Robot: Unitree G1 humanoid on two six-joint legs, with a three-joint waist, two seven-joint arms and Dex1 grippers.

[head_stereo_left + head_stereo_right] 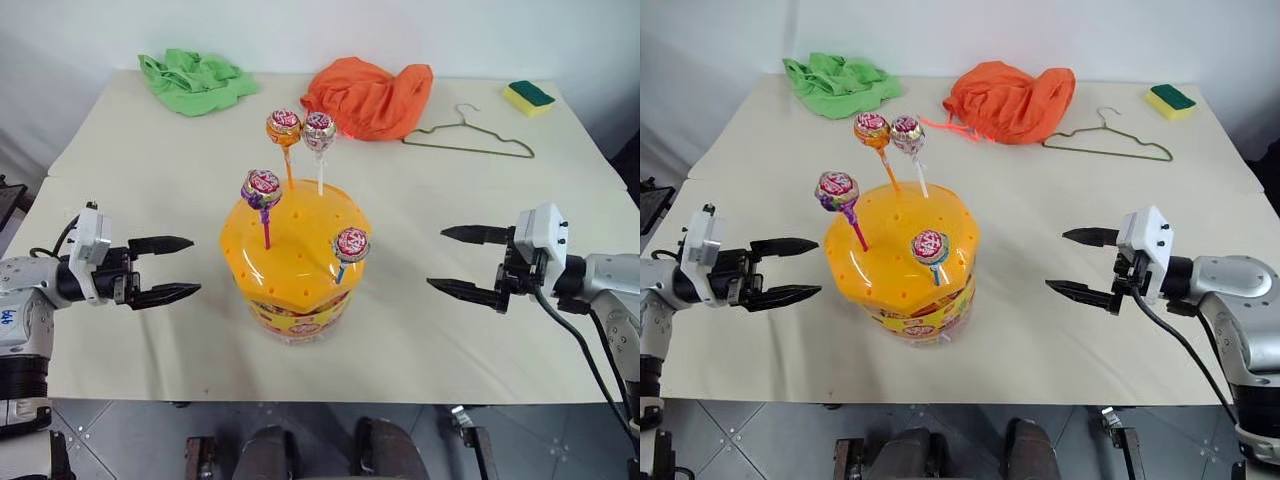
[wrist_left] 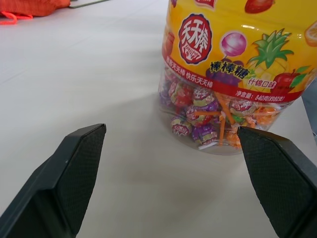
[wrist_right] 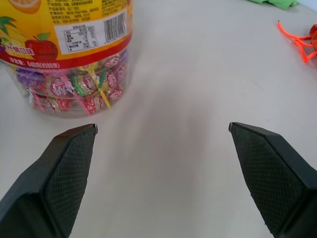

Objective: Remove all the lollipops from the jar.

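Observation:
The jar [image 1: 290, 250] stands mid-table, a clear tub with an orange-yellow domed lid full of small holes. Several lollipops stick up from the lid: one on a purple stick [image 1: 261, 188] at the left, one on an orange stick [image 1: 283, 127], one on a white stick [image 1: 318, 131] at the back, and one on a blue stick [image 1: 351, 244] at the right. My left gripper [image 1: 178, 268] hovers open left of the jar, pointing at it. My right gripper [image 1: 458, 262] is open well to the jar's right. Both wrist views show the jar's label [image 2: 233, 54] and wrapped candies inside.
At the table's far side lie a green cloth [image 1: 195, 80], an orange cloth [image 1: 370, 95], a wire hanger [image 1: 470, 135] and a yellow-green sponge [image 1: 528, 97]. The table's front edge [image 1: 320, 400] runs just below the jar.

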